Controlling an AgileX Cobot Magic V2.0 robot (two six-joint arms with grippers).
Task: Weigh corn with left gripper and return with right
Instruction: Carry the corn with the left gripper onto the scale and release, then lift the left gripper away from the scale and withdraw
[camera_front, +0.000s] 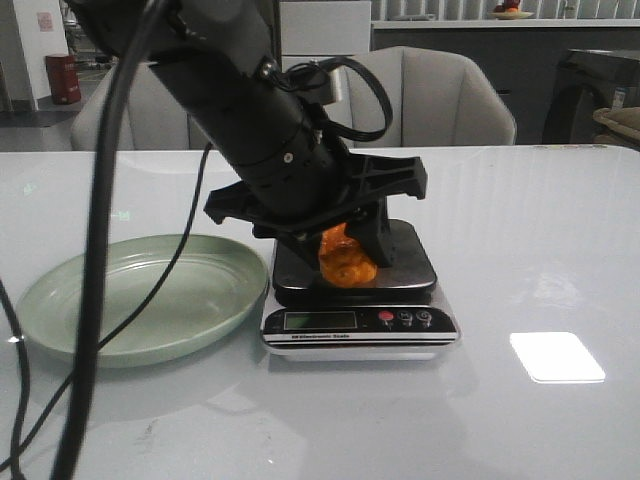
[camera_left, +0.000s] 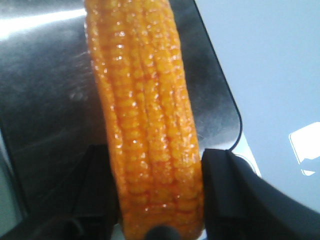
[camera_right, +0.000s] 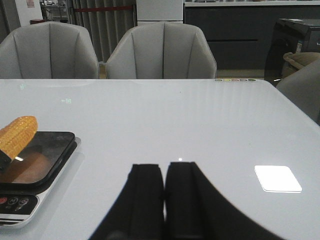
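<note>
Right up close in the left wrist view, the left gripper (camera_left: 157, 187) has its two black fingers (camera_left: 235, 190) pressed on the sides of the corn (camera_left: 145, 115). The corn is orange-yellow and shiny, with neat rows of little kernels. It lies just over the dark, shiny platform (camera_left: 45, 110) of the scale, but I cannot tell if it touches it.

From the front, the nearest thing is the front strip of the kitchen scale (camera_front: 355, 320), with a small screen (camera_front: 320, 320) and round buttons (camera_front: 405, 318); one is red. Just behind that, the corn (camera_front: 345, 260) sits low over the black platform (camera_front: 410, 265), tilted, with the left gripper (camera_front: 345, 240) clamped on it from above. The big black left arm (camera_front: 250, 110) slopes down to it from the upper left. A pale green plate (camera_front: 130, 295) lies on the white table (camera_front: 530, 230) just beside the scale, on the left. A bright square of light (camera_front: 556, 357) shines on the table to the right.

Over on the right side, the right gripper (camera_right: 164, 200) hangs above the table with its fingers a little apart and nothing in them. It is well apart from the scale (camera_right: 30, 175). From there one end of the corn (camera_right: 17, 132) shows over the platform.

Far back, grey chairs (camera_front: 435, 95) stand behind the table.
</note>
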